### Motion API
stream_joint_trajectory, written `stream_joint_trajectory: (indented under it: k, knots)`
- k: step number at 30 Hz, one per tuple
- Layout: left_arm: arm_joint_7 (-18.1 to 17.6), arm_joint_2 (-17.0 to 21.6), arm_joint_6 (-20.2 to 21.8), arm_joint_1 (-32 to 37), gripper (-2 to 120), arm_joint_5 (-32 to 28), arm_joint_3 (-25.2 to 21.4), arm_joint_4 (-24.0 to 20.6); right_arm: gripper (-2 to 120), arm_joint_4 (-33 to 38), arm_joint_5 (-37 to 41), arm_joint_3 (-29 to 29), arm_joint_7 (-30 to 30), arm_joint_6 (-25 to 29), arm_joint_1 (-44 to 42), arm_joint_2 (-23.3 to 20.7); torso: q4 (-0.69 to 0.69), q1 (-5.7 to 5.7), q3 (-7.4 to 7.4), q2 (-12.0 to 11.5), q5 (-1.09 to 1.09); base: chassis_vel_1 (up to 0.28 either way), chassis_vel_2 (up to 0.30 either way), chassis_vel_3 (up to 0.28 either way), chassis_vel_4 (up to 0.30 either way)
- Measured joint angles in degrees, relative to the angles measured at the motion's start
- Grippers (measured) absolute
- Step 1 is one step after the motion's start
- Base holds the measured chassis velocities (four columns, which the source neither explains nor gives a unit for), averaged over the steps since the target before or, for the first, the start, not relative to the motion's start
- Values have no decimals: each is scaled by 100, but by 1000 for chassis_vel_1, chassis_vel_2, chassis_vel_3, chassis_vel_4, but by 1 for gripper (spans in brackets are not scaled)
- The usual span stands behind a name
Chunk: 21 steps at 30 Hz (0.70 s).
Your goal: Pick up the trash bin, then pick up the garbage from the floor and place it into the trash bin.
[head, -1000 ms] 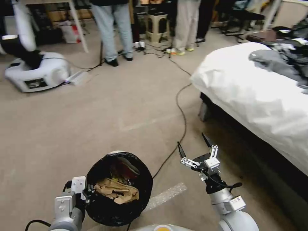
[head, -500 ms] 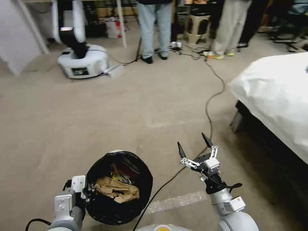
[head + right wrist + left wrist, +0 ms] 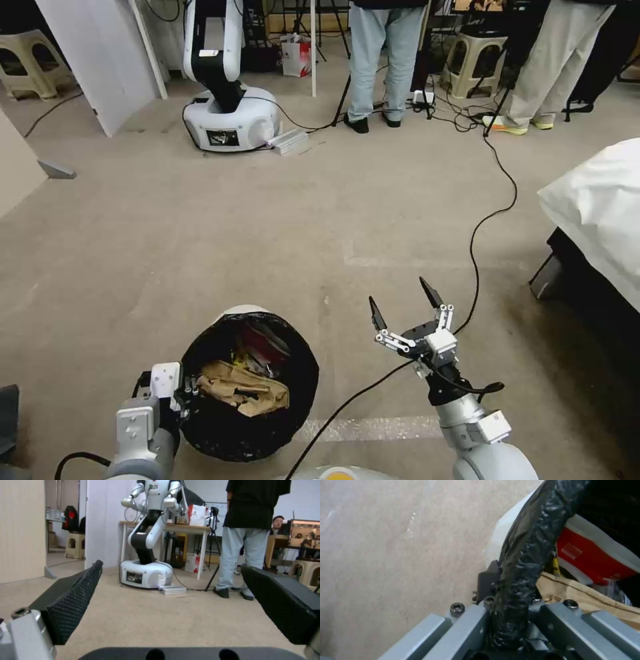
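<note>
One small round white plastic trash bin [image 3: 248, 387] lined with black bag, at 7 o'clock of the head view, rim pinched by left gripper [image 3: 181, 392]; wrapped rim [image 3: 523, 562] clamped between fingers in the left wrist view. Inside: one crumpled brown paper bag [image 3: 243, 395], one red-white packet [image 3: 586, 557]. One right gripper [image 3: 405, 312] at 5 o'clock, fingers spread wide, holding nothing. Beige carpet floor [image 3: 220, 247], one black cable [image 3: 480, 233] trailing across. White robot base [image 3: 230, 123] at 11 o'clock, white-covered bed [image 3: 600, 207] at 3 o'clock; broad bare carpet between.
</note>
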Motion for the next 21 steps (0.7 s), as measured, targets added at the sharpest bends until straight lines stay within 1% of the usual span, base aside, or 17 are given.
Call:
stream_joint_trajectory:
  k: [3,5,6,9,10,12,17,19,21]
  knots:
    - [-55,23,114,-33,0,-31,-14,-51,100,-14,-5,2,-1,10,-4,2,0,0,0,0,0,0,0,0,0]
    - [-180,45,353,-99,0,-297,-45,-138,100,-38,-13,4,-2,22,-9,15,0,0,0,0,0,0,0,0,0]
    - [-180,45,353,-99,0,-297,-45,-138,100,-38,-13,4,-2,22,-9,15,0,0,0,0,0,0,0,0,0]
    - [-288,131,731,-279,0,-819,-156,-298,100,-83,-36,6,-7,49,-22,36,0,0,0,0,0,0,0,0,0]
    - [-288,131,731,-279,0,-819,-156,-298,100,-83,-36,6,-7,49,-22,36,0,0,0,0,0,0,0,0,0]
    - [-320,211,769,-403,0,-1108,-261,-358,100,-114,-52,15,-16,75,-32,50,0,0,0,0,0,0,0,0,0]
    - [-227,384,769,-567,0,-1217,-415,-328,100,-176,-71,32,-30,107,-53,71,0,0,0,0,2,0,0,0,0]
    - [-185,493,773,-705,0,-1303,-469,-208,99,-226,-91,35,-65,121,-52,94,0,0,0,0,-1,0,0,0,0]
    - [-181,516,773,-737,0,-1323,-476,-184,99,-236,-100,35,-74,122,-49,103,0,0,0,0,-1,0,0,0,0]
